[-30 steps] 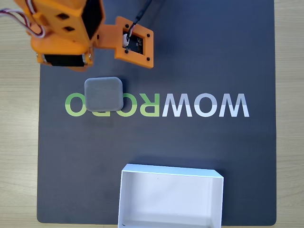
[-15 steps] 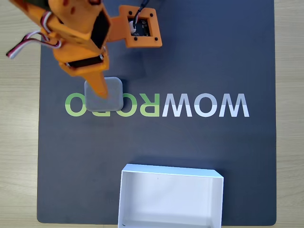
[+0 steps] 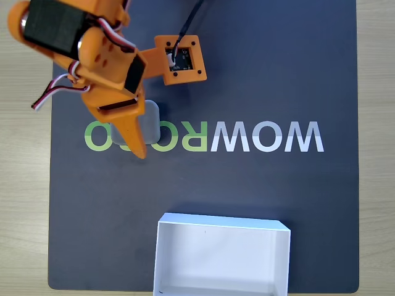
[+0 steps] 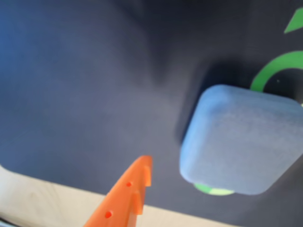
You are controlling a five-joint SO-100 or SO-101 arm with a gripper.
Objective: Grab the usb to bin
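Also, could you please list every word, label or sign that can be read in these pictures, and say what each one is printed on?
"WOWROBO", printed on the dark mat, upside down in the fixed view; white "WOW" is clear, while the green letters are partly covered by the gripper and the usb.
In the wrist view, green curves beside the usb are letter fragments, unreadable.
No text shows on the bin.

The usb [image 4: 241,142], a grey rounded square block, seems to lie flat on the dark mat's green lettering. The bin [image 3: 163,256], a shallow white open box, sits well apart at the mat's near edge.
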